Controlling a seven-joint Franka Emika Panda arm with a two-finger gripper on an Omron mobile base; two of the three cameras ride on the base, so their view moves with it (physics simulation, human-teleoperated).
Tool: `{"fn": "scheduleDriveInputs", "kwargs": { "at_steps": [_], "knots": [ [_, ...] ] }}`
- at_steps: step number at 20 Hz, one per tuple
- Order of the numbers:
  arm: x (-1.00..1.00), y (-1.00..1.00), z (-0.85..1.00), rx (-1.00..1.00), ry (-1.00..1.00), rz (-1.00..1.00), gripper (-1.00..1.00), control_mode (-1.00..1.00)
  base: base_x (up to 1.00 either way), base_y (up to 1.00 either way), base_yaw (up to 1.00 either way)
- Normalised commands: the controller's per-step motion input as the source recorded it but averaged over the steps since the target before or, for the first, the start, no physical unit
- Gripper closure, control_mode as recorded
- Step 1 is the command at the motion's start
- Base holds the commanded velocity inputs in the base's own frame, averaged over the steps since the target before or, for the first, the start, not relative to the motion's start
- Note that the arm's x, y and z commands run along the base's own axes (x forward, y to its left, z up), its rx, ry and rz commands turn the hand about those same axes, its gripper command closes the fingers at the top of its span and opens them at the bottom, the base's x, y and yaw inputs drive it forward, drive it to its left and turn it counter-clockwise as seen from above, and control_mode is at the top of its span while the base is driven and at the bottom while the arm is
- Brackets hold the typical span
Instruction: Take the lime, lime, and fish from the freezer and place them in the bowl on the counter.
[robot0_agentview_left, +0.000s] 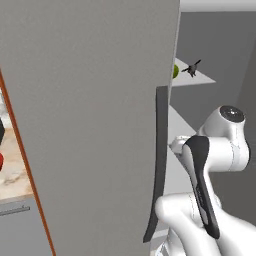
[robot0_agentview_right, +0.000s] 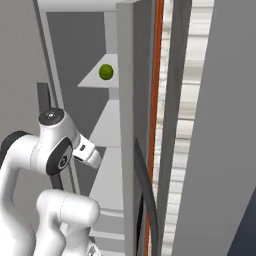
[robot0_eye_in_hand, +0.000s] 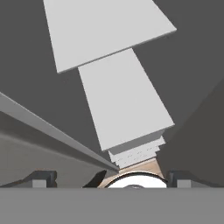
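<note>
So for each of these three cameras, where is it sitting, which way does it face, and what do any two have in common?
Left base view: behind the arm's left, facing the freezer door; arm at lower right; lime and fish on a shelf.
Right base view: behind the arm's right, looking past the door edge into the freezer; arm at lower left.
Hand view: on the hand, looking along the open gripper at the shelves.
Both base views share the lime.

Even, flat rendered light, moderately bright.
No glare or blur; freezer (robot0_agentview_left: 100, 100) interior shades darker, shelves pale, edges slightly soft throughout.
</note>
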Motion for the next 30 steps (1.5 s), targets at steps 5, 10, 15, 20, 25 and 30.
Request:
{"fn": "scheduleDriveInputs", "kwargs": {
  "at_steps": [5, 10, 15, 20, 25, 30],
  "knots": [
    [0.0, 0.0, 0.0, 0.0, 0.0, 0.0, -1.0, 1.0, 0.07, -0.78, 0.0],
    [0.05, -0.2, 0.74, -0.08, -0.26, 0.02, -1.0, -1.0, 0.08, -0.06, 0.0],
    [-0.09, -0.18, 1.0, -0.18, -0.45, 0.05, -1.0, -1.0, 0.0, 0.0, 0.0],
    [0.13, -0.01, 1.0, -0.03, -0.24, 0.07, -1.0, -1.0, 0.0, 0.0, 0.0],
    [0.17, 0.0, 1.0, 0.0, -0.08, 0.09, -1.0, -1.0, 0.0, 0.0, 0.0],
    [0.65, 0.0, 0.73, 0.0, 0.06, 0.04, -1.0, -1.0, 0.0, 0.0, 0.0]
  ]
}}
